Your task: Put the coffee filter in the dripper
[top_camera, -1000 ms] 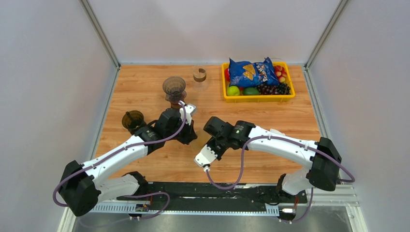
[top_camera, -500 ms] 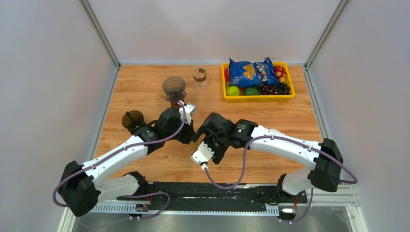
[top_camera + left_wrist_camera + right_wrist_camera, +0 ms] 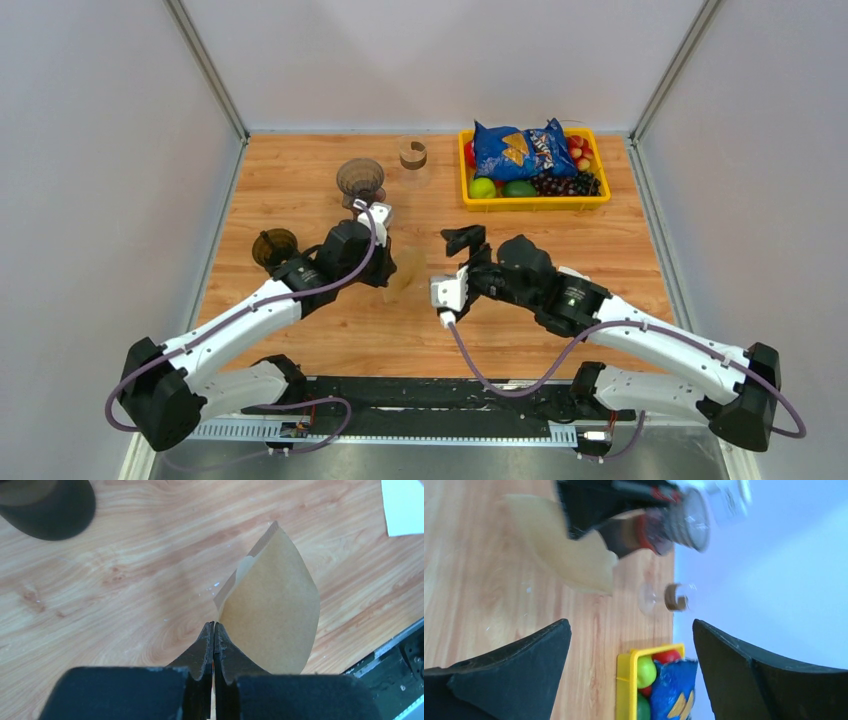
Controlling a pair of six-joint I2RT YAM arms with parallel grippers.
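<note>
The left tool (image 3: 214,625) is seen clenched, its two black fingers pressed together on one edge of the brown paper coffee filter (image 3: 272,610). The filter is held folded flat, fanned out to the right of the fingers over the wooden table (image 3: 100,580). In the overhead view the left tool (image 3: 380,265) is found near the middle of the table (image 3: 280,190), and the coffee filter (image 3: 405,272) projects from it toward the right arm.

The right tool (image 3: 467,258) is released, with its jaws spread wide and nothing between them. It is kept just beside the filter, not touching it. From the right wrist the same spread is shown by the right tool (image 3: 630,630), with the coffee filter (image 3: 574,555) ahead of it.

The dripper (image 3: 360,178) stands beyond the left wrist, toward the far edge, with no filter in it; it is blurred in the right wrist view (image 3: 681,522). A dark glass vessel (image 3: 275,246) is set left of the left arm. A brown ring (image 3: 413,153) lies near the far edge. A yellow basket (image 3: 535,204) at the far right is filled with a blue chip bag (image 3: 520,148) and fruit (image 3: 485,187).
</note>
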